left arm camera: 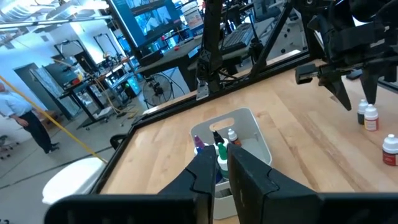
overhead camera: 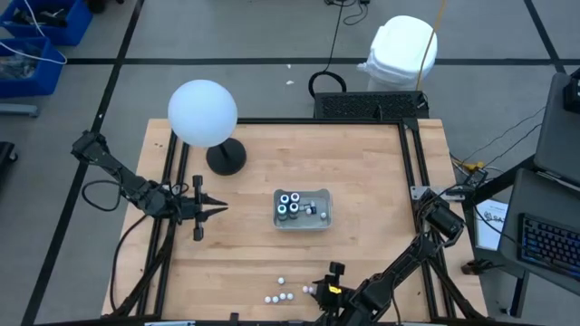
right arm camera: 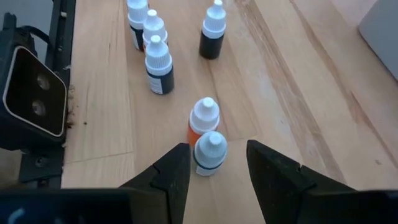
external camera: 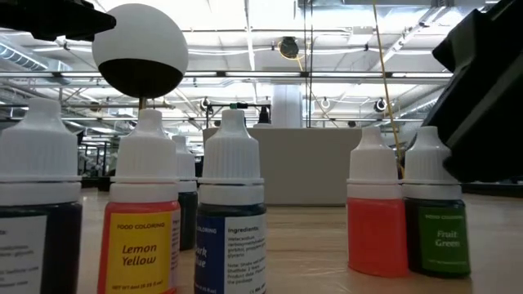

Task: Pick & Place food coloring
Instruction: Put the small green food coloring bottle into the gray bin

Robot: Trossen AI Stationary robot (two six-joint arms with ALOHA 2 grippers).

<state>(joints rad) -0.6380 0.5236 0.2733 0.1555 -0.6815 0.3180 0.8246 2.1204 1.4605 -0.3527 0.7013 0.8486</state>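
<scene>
Several bottles sit in the tray; loose food coloring bottles remain near the desk's front edge. Right gripper jaws apart around one bottle; left gripper jaws nearly together, empty.

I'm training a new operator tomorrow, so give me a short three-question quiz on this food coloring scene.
1. True or false: the grey tray already holds bottles.
2. Which hand has its open fingers on either side of a loose bottle? A) left hand B) right hand
3. Fill in: the yellow-labelled bottle in the low view reads "Lemon ____".
Key: 1 true; 2 B; 3 Yellow.
</scene>
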